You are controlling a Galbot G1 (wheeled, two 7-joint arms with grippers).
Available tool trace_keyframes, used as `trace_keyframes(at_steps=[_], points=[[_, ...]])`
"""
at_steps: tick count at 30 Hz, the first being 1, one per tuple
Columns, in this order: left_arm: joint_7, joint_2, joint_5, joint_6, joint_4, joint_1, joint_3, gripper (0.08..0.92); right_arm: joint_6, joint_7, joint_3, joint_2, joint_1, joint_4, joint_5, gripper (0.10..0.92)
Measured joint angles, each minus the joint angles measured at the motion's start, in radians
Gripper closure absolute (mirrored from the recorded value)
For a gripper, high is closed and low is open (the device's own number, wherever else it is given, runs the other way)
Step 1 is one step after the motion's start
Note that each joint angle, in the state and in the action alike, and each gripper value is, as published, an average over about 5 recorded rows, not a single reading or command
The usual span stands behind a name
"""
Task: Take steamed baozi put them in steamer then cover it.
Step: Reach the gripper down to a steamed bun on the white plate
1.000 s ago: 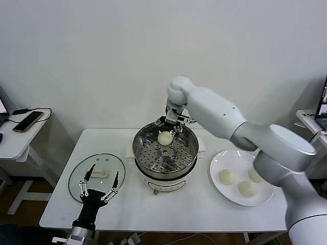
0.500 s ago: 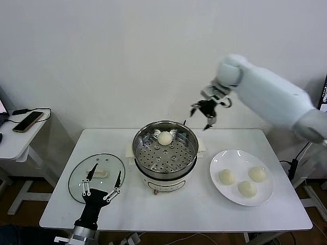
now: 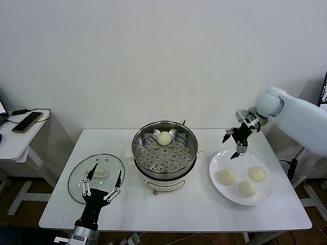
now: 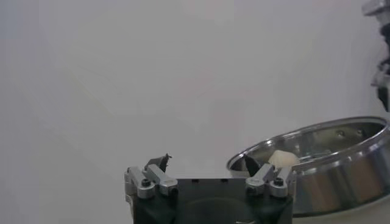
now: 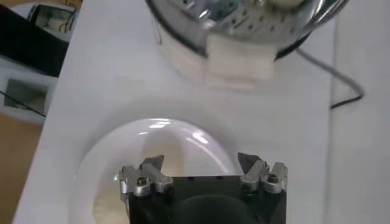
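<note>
One steamed baozi point(image 3: 164, 138) lies at the back of the perforated tray in the steamer point(image 3: 165, 152), a shiny steel pot on a white base; the same baozi point(image 4: 282, 160) shows in the left wrist view. Three more baozi point(image 3: 227, 176) point(image 3: 256, 174) point(image 3: 247, 188) rest on the white plate point(image 3: 219, 162) at the right. My right gripper point(image 3: 235, 144) hangs open and empty above the plate's far-left rim. The cover point(image 3: 96, 176), a glass lid with a white handle, lies flat at the front left. My left gripper point(image 3: 100, 184) stands open over the cover's near edge.
A phone point(image 3: 28, 121) lies on a side table at the far left. A cable point(image 5: 332, 79) runs from the steamer's base toward the table's back edge. The table's front edge runs just below the plate and the lid.
My right gripper has left the steamer, swung up and to the right, then come down over the plate. The baozi stays in the steamer. The left arm has not moved.
</note>
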Motion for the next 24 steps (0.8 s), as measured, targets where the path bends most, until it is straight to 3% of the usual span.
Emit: trace_keyframes(at_steps=[24], points=[[-0.006,-0.001,0.001,-0.002,-0.001,0.005,-0.007,0.177,-0.035,0.141,0.065,0.013,-0.215,-0.035,-0.055,0.203]])
